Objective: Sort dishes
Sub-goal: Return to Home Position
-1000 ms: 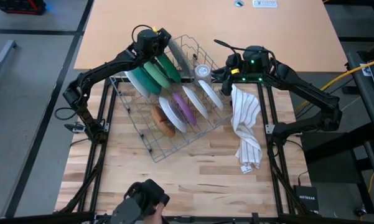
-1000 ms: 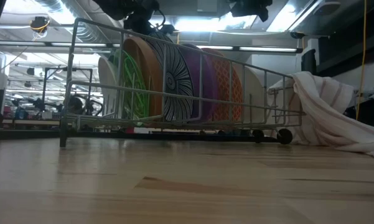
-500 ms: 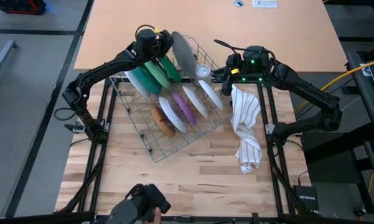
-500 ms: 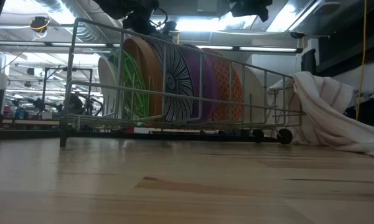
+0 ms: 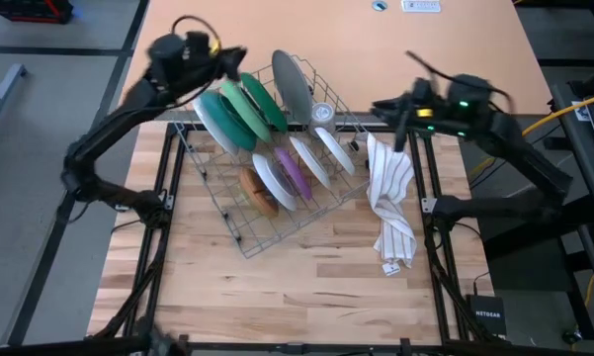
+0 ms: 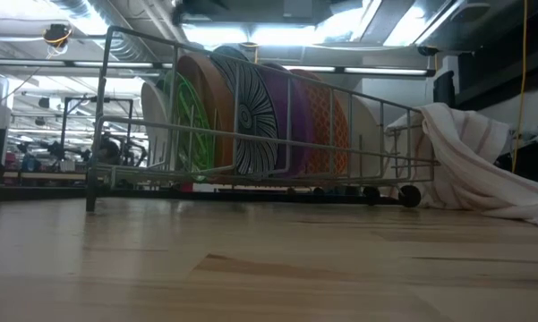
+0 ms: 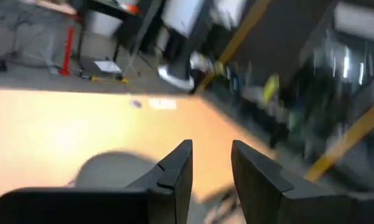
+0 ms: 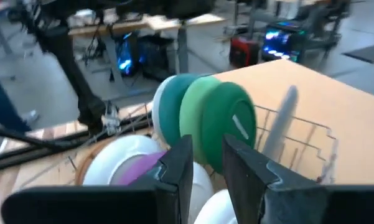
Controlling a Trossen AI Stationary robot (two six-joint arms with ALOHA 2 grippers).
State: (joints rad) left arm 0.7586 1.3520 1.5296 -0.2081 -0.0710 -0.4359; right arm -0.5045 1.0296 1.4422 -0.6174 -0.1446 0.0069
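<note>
The dishes stand on edge in the grey wire rack (image 5: pixel 277 225). A white plate (image 5: pixel 212 124), a teal one (image 5: pixel 234 117), two green ones (image 5: pixel 258 101) and a grey one (image 5: pixel 290 87) fill the far row. Smaller white (image 5: pixel 274 180), purple (image 5: pixel 295 170) and brown (image 5: pixel 260 191) ones stand nearer. My left gripper (image 5: pixel 235 57) (image 7: pixel 211 162) hovers open beyond the rack's far left corner, nothing between its fingers. My right gripper (image 5: pixel 381 106) (image 8: pixel 206 155) is open to the right of the rack, above the cloth's top, facing the plates. Neither shows in the low view.
A white striped cloth (image 5: pixel 390 198) lies draped to the right of the rack. A small clear round piece (image 5: pixel 321 112) sits at the rack's far side. Bare wood lies in front of the rack (image 5: pixel 306 287), and brown board behind it (image 5: pixel 376 49).
My left gripper has drawn back from the grey plate, up and toward the table's far left, rolling as it went. The grey plate stays in the rack and now shows more of its face. My right gripper has pulled away from the rack toward the right edge.
</note>
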